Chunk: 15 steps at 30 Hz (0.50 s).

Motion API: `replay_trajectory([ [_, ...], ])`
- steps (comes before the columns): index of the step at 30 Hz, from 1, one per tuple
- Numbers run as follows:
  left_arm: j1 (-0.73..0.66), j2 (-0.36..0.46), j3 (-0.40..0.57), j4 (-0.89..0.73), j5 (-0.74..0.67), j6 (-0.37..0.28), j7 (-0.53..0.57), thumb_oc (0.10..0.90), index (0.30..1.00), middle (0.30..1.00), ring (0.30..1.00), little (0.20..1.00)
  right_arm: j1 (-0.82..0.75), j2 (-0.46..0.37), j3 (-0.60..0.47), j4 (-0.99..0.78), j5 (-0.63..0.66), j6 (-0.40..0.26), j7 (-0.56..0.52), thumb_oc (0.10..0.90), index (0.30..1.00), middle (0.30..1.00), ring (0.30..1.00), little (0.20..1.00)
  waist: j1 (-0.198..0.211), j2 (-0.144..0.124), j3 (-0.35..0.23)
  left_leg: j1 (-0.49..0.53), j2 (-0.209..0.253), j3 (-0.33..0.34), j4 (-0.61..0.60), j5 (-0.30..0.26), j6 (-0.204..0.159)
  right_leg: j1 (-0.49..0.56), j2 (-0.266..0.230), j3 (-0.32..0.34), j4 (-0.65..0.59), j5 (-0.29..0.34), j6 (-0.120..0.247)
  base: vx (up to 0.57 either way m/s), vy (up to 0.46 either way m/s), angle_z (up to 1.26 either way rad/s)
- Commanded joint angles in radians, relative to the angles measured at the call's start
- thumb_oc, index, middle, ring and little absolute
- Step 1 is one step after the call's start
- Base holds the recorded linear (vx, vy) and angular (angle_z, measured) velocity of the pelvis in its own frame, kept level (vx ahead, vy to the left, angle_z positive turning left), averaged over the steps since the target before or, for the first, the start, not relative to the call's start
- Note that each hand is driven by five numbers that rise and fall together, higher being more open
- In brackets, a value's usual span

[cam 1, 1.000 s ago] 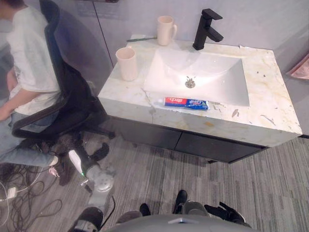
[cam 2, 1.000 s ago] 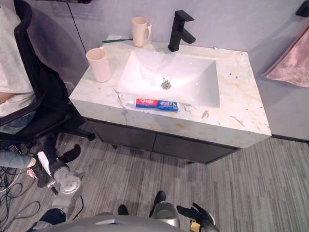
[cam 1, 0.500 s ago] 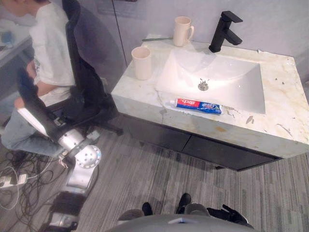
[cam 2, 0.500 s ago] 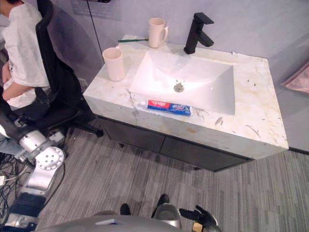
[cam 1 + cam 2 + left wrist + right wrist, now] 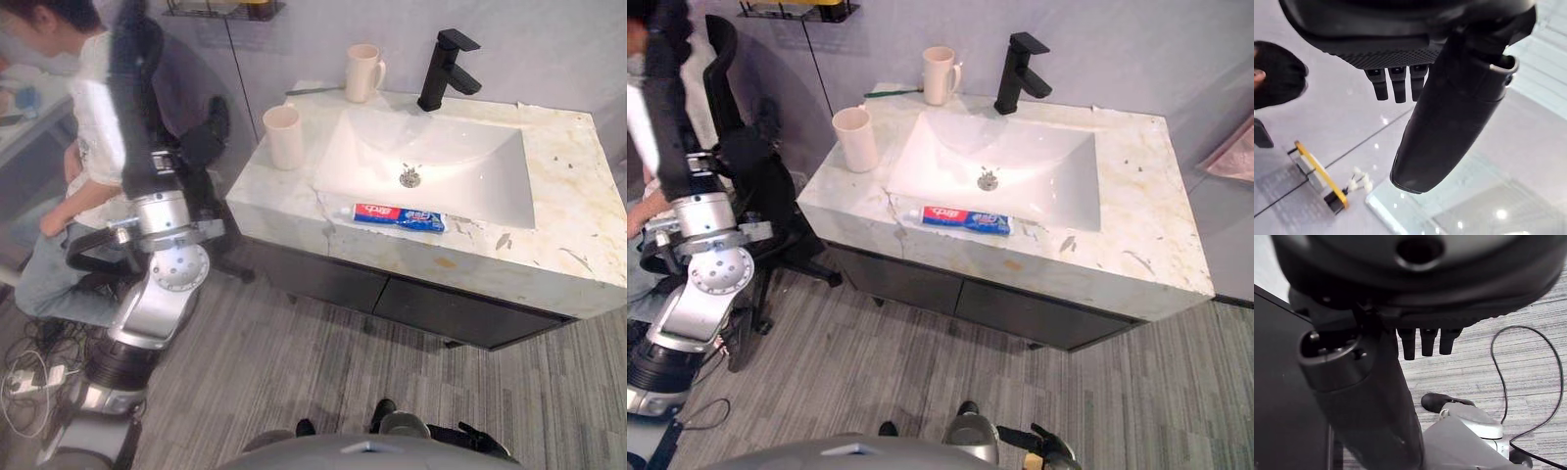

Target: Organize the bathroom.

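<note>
A red and blue toothpaste tube (image 5: 399, 216) lies on the marble counter (image 5: 558, 245) at the front rim of the white sink (image 5: 441, 162). A beige cup (image 5: 285, 137) stands at the counter's left end. A beige mug (image 5: 363, 71) and a green toothbrush (image 5: 313, 90) are at the back, left of the black faucet (image 5: 447, 69). My left hand (image 5: 132, 88) is raised high, left of the counter, open and holding nothing; its thumb (image 5: 1449, 112) points toward the wall. My right hand (image 5: 1038, 443) hangs low over the floor, open and holding nothing, its thumb (image 5: 1371, 406) straight.
A person (image 5: 59, 108) sits in a black office chair (image 5: 201, 166) just left of the counter, close behind my raised left arm. A wall shelf (image 5: 220, 8) hangs above. A pink towel (image 5: 1234, 147) hangs at the right. Dark cabinet fronts (image 5: 392, 294) sit under the counter.
My left arm has swung up from near the floor to above the counter's height at the left. The camera has shifted too. Nothing on the counter moved.
</note>
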<state>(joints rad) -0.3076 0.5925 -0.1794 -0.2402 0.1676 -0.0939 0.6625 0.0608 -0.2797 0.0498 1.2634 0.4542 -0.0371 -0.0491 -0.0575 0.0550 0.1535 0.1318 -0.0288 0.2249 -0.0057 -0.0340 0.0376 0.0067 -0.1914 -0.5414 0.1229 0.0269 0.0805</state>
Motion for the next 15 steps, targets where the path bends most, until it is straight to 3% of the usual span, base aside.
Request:
replay_trajectory([
  [1,-0.082,0.059,-0.012,-0.099,0.060,-0.009,-0.099,0.800,0.900,0.900,0.900,0.900,0.001,0.031,0.033,0.039,-0.057,0.006,0.007,0.800,0.900,0.900,0.900,0.900,-0.001,-0.012,-0.042,0.026,-0.039,0.003,-0.009,-0.080,-0.015,-0.106,0.014,0.057,-0.001,0.034,0.067,0.00,0.000,0.00],
  [2,-0.086,0.062,-0.016,-0.101,0.061,-0.003,-0.107,0.800,0.900,0.900,0.900,0.900,0.001,0.032,0.032,0.040,-0.057,0.006,0.006,0.800,0.900,0.900,0.900,0.900,-0.001,-0.012,-0.042,0.026,-0.039,0.004,-0.010,-0.080,-0.015,-0.106,0.014,0.057,0.000,0.034,0.068,0.00,0.000,0.00],
  [3,-0.127,0.098,-0.058,-0.131,0.069,0.035,-0.202,0.800,0.900,0.900,0.900,0.900,-0.003,0.031,0.035,0.045,-0.067,0.010,0.005,0.800,0.900,0.900,0.900,0.900,-0.007,-0.007,-0.042,0.030,-0.041,0.005,-0.012,-0.080,-0.015,-0.110,0.013,0.059,0.002,0.038,0.073,0.00,0.000,0.00],
  [7,-0.173,0.157,-0.097,-0.151,0.055,0.060,-0.284,0.800,0.900,0.900,0.900,0.900,-0.008,0.026,0.034,0.052,-0.078,0.009,0.003,0.800,0.900,0.900,0.900,0.900,-0.012,0.003,-0.040,0.031,-0.043,0.009,-0.015,-0.080,-0.015,-0.112,0.015,0.066,0.001,0.039,0.077,0.00,0.000,0.00],
  [12,-0.246,0.227,-0.152,-0.151,-0.045,0.074,-0.398,0.800,0.900,0.900,0.900,0.900,-0.019,0.014,0.038,0.054,-0.079,0.017,0.007,0.800,0.900,0.900,0.900,0.900,-0.019,0.010,-0.039,0.037,-0.045,0.015,-0.017,-0.081,-0.013,-0.117,0.009,0.070,0.004,0.045,0.083,0.00,0.000,0.00],
  [15,-0.284,0.252,-0.185,-0.146,-0.035,0.075,-0.462,0.800,0.900,0.900,0.900,0.900,-0.024,0.008,0.042,0.047,-0.077,0.029,0.009,0.800,0.900,0.900,0.900,0.900,-0.024,0.013,-0.040,0.041,-0.045,0.017,-0.017,-0.082,-0.013,-0.120,0.008,0.072,0.008,0.046,0.084,0.00,0.000,0.00],
])
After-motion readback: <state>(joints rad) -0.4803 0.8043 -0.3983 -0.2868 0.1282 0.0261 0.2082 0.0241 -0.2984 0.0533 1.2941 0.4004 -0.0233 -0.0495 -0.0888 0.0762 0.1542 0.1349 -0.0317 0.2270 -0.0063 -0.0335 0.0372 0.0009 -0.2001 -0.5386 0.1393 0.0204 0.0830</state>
